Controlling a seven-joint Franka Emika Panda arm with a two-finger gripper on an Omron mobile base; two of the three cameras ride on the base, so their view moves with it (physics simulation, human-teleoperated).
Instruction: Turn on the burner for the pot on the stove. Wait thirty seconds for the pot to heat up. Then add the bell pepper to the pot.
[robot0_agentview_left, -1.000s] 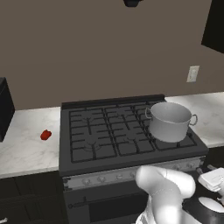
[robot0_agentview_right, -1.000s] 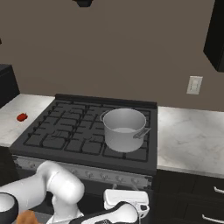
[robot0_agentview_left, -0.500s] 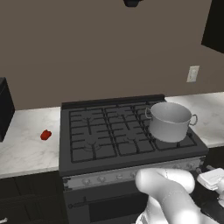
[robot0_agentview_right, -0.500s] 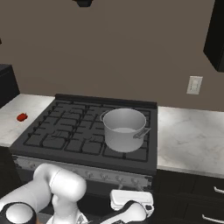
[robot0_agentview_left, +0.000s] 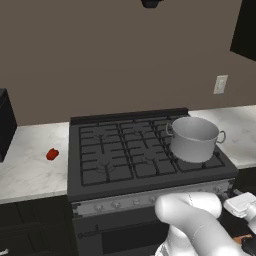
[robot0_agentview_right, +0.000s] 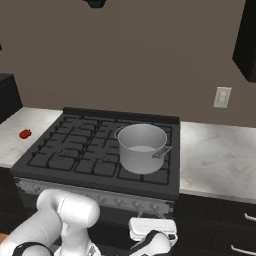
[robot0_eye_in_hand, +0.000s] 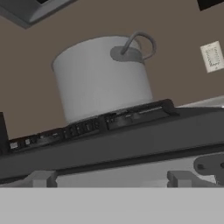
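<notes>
The silver pot (robot0_agentview_left: 195, 139) (robot0_agentview_right: 142, 147) stands without a lid on the right side of the black stove (robot0_agentview_left: 115, 170) (robot0_agentview_right: 65, 162). It covers the burner beneath it. The red bell pepper (robot0_agentview_left: 52, 154) (robot0_agentview_right: 25, 134) lies on the marble counter left of the stove. My gripper (robot0_agentview_left: 241, 204) (robot0_agentview_right: 152, 227) hangs low in front of the oven, below the row of grey knobs (robot0_agentview_left: 135, 201) (robot0_agentview_right: 117, 200), and holds nothing. In the hand view the pot (robot0_eye_in_hand: 103, 81) looms above the stove's front edge, with knobs (robot0_eye_in_hand: 181, 177) close below it.
Marble counter (robot0_agentview_left: 30, 170) (robot0_agentview_right: 215, 160) runs on both sides of the stove. A white wall outlet (robot0_agentview_left: 220, 84) (robot0_agentview_right: 222, 97) sits at the right. A black appliance (robot0_agentview_left: 5, 127) stands at the far left. Dark cabinets (robot0_agentview_left: 245, 30) hang at the upper right, with drawers (robot0_agentview_right: 240, 220) below the counter.
In the right base view my hand has slid slightly to the right, still low in front of the oven. The pot and the pepper have not moved.
</notes>
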